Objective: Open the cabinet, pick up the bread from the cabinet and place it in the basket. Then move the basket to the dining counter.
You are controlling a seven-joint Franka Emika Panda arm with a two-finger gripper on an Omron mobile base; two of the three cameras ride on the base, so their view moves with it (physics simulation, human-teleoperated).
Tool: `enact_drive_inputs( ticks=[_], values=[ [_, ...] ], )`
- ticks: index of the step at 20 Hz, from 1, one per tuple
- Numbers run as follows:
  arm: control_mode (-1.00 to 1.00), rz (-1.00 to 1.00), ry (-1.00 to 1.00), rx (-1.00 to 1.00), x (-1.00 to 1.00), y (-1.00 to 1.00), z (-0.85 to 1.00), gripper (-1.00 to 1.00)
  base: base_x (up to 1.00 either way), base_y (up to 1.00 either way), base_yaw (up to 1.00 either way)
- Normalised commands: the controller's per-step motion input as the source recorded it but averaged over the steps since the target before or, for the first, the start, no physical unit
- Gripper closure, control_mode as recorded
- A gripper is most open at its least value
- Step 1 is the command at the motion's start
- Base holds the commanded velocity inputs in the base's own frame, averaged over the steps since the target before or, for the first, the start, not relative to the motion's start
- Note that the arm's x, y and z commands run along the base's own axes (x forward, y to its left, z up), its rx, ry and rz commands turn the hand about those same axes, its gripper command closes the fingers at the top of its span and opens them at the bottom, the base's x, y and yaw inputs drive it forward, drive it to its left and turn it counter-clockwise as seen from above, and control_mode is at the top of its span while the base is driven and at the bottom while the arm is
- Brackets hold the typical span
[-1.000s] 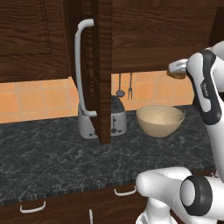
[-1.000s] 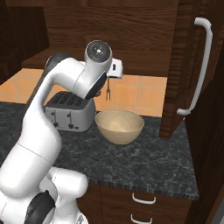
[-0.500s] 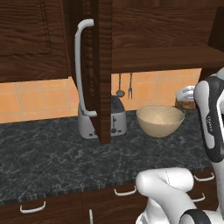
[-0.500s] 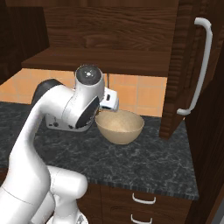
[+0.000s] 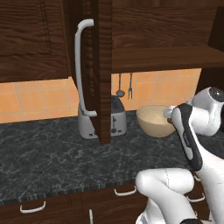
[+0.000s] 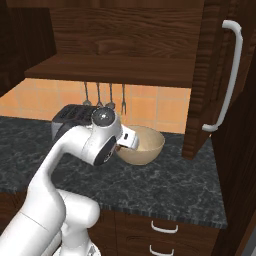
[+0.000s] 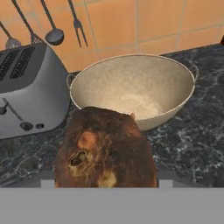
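Bread carried down toward the basket, placing step in hand

The end effector (image 7: 105, 186) is clamped on the small brown crusty lump of bread (image 7: 105, 148), which fills the space just ahead of it, its crust dark with paler golden patches. The tan speckled bowl-shaped basket (image 7: 131, 89) sits beyond and slightly below on the dark marbled desk (image 7: 192, 144), beside the grey toaster (image 7: 30, 89). Next the bread likely needs carrying forward over the rim, then releasing
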Motion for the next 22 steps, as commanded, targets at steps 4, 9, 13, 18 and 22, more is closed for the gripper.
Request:
enact_drive_inputs(
  ticks=[4,9,13,18,22],
  values=[
    [-1.0,-0.07,0.27,0.01,1.0,-0.21,-0.33,1.0,0.0,0.0,0.0],
    [-1.0,-0.01,0.06,0.03,0.95,-0.37,-0.1,1.0,0.0,0.0,0.0],
    [-1.0,0.0,0.0,0.04,0.73,-0.13,-0.5,1.0,0.0,0.0,0.0],
    [-1.0,0.0,0.0,0.03,0.35,0.0,-0.59,1.0,0.0,0.0,0.0],
    [-1.0,0.0,0.0,0.02,0.44,-0.07,-0.07,1.0,0.0,0.0,0.0]
  ],
)
